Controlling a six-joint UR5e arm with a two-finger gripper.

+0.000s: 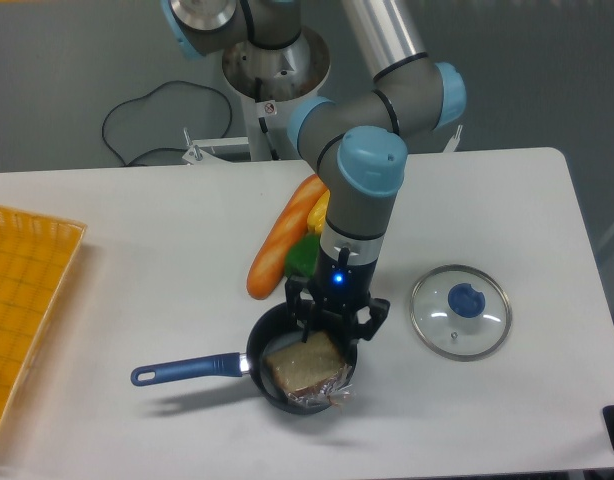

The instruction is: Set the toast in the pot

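**Toast in pot, gripper over it**

Toast (305,365) lies flat inside pot (270,396), just below gripper (327,333). Fingers apart, holding nothing. Pot's blue handle sticks out to camera-left. Baguette (282,240) behind gripper; glass lid (460,310) off to camera-right.

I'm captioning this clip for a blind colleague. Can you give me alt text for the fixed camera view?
A plastic-wrapped tan toast slice lies in a small black saucepan with a blue handle, the robot's open two-finger gripper just above it. Nearby: an orange baguette and a round glass lid.
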